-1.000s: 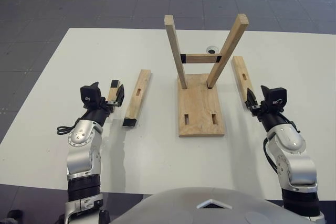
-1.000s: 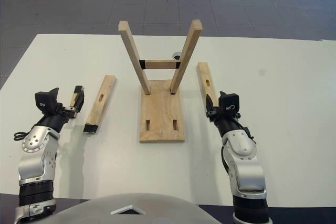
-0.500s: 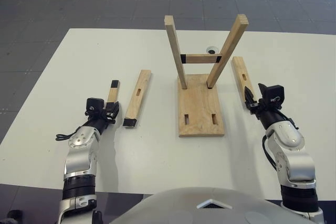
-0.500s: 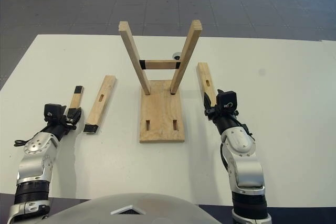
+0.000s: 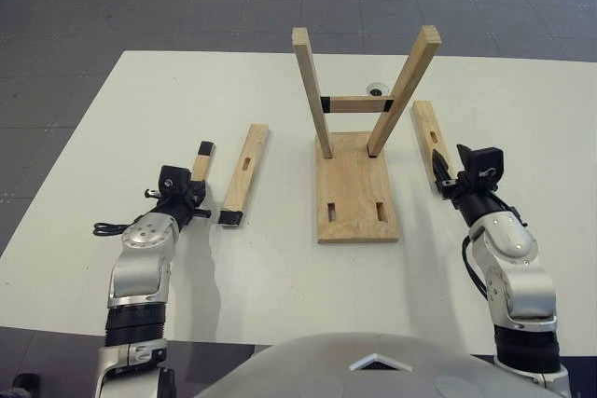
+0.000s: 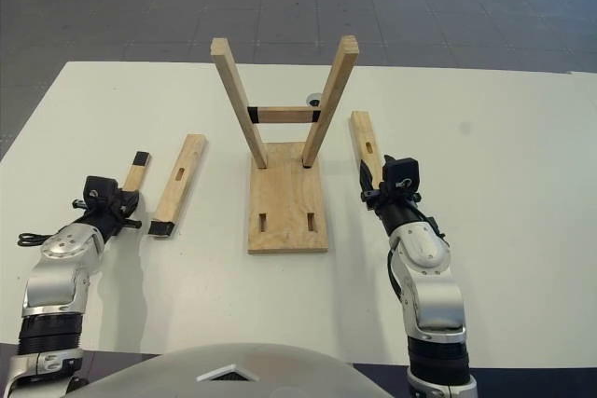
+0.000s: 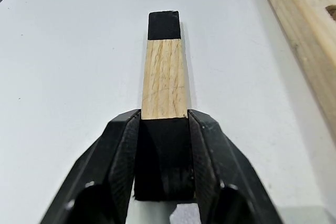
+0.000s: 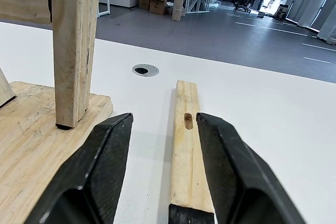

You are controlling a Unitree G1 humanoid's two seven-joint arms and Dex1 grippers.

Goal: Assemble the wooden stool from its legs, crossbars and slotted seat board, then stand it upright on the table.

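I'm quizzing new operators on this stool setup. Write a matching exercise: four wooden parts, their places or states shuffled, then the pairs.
1. short crossbar
2. left loose leg
3. right loose leg
4. slotted seat board

A. flat, two upright legs standing in it
B. on the table below the right gripper's open jaws
C. black end in the left gripper's jaws
D. lying free, nothing touching it

Pairs: 1-C, 2-D, 3-B, 4-A

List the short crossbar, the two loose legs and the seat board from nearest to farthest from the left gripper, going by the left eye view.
1. Short crossbar, its near end held in the left gripper.
2. Left loose leg, just right of the crossbar.
3. Seat board, at the table's centre.
4. Right loose leg, beyond the board, on the far right.
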